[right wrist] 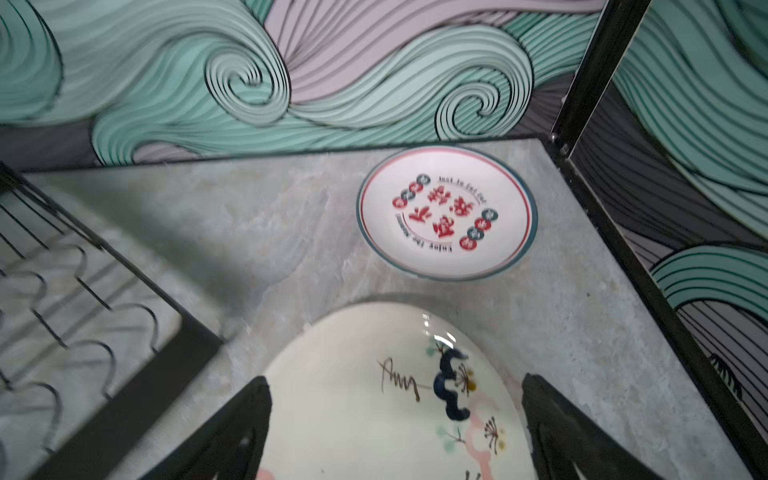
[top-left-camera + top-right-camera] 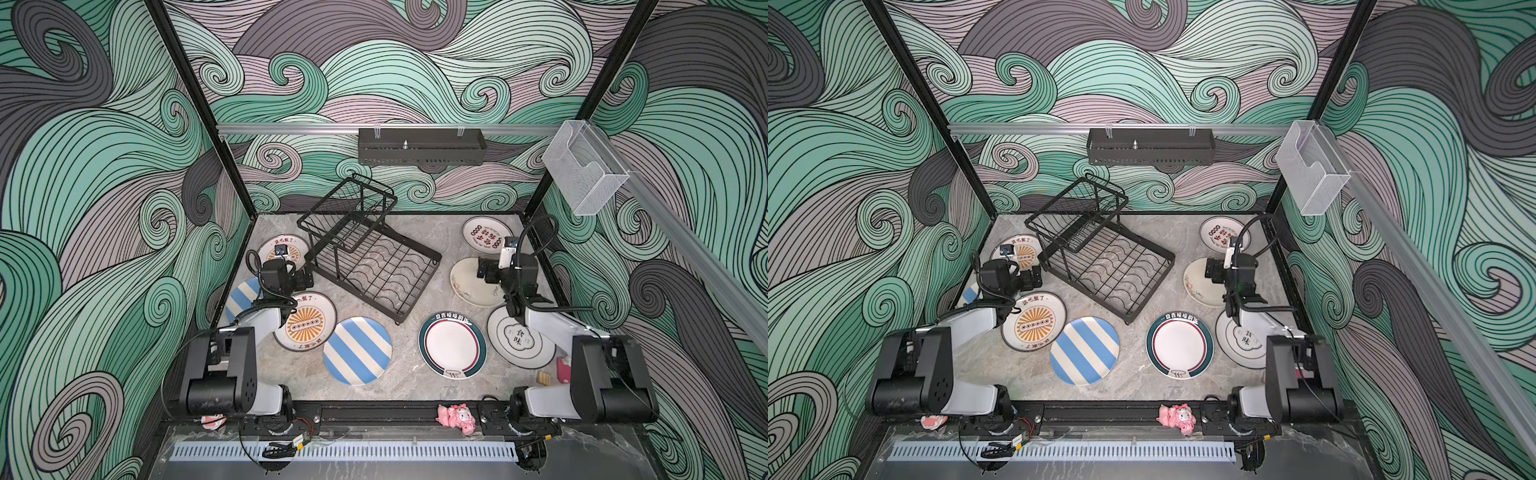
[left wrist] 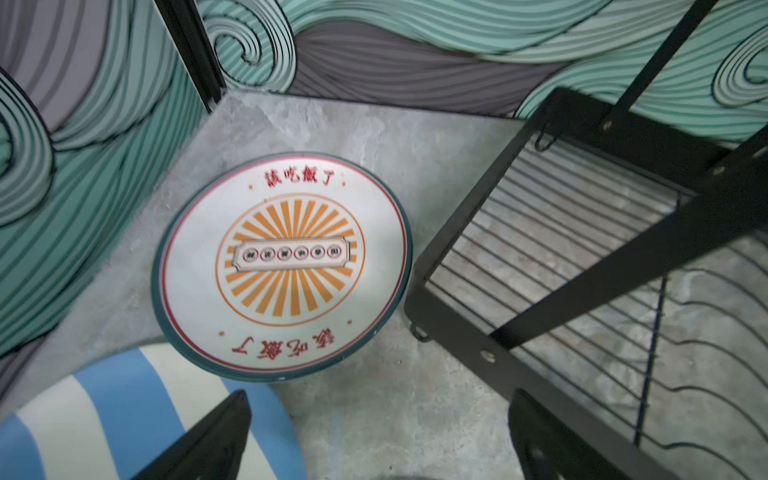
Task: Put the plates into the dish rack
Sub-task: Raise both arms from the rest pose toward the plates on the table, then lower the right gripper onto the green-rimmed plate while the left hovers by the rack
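Right gripper (image 1: 395,380): hangs spread above doodle plate (image 1: 353,415). Left gripper (image 3: 380,395): hangs spread between striped plate (image 3: 104,415) and rack (image 2: 365,249). Rack: sits mid-table (image 2: 395,382), angled. Plates (image 2: 357,351): lie flat around it.

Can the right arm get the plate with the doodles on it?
Probably yes. The right gripper hangs open right over the doodle plate, which lies on the table with nothing on top. The dish rack stands off to the side, clear of it.

Sunburst plate (image 3: 282,266) beside dish rack (image 3: 623,270)
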Tool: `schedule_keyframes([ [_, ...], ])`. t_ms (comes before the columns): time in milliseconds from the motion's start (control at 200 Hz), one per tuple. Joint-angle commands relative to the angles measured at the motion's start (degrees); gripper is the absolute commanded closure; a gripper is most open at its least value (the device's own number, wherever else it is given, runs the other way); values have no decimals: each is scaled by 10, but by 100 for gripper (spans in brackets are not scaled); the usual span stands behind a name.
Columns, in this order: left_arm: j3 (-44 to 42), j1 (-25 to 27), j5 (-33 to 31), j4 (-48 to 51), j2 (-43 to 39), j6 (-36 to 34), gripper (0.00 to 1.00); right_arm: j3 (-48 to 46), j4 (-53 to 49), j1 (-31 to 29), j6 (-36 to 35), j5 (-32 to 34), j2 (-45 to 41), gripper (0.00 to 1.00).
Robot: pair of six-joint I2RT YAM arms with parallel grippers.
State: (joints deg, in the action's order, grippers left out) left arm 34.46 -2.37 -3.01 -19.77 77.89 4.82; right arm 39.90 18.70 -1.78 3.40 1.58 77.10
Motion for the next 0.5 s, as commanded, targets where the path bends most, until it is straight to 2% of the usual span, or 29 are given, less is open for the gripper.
schedule_keyframes([
  [0, 37, 25, -33, 133, -59, 82, 2, 65, -201, -21, 59, -39, -37, 8],
  [190, 95, 94, 63, 281, -121, 173, 1, 110, -368, -85, 110, -92, -91, 10],
  [305, 106, 159, 80, 381, -161, 177, 1, 109, -473, -127, 135, -96, -116, 12],
  [395, 108, 212, 96, 425, -200, 144, 1, 98, -544, -151, 165, -94, -122, 15],
  [495, 115, 238, 127, 460, -223, 150, 1, 67, -594, -162, 206, -99, -143, 18],
])
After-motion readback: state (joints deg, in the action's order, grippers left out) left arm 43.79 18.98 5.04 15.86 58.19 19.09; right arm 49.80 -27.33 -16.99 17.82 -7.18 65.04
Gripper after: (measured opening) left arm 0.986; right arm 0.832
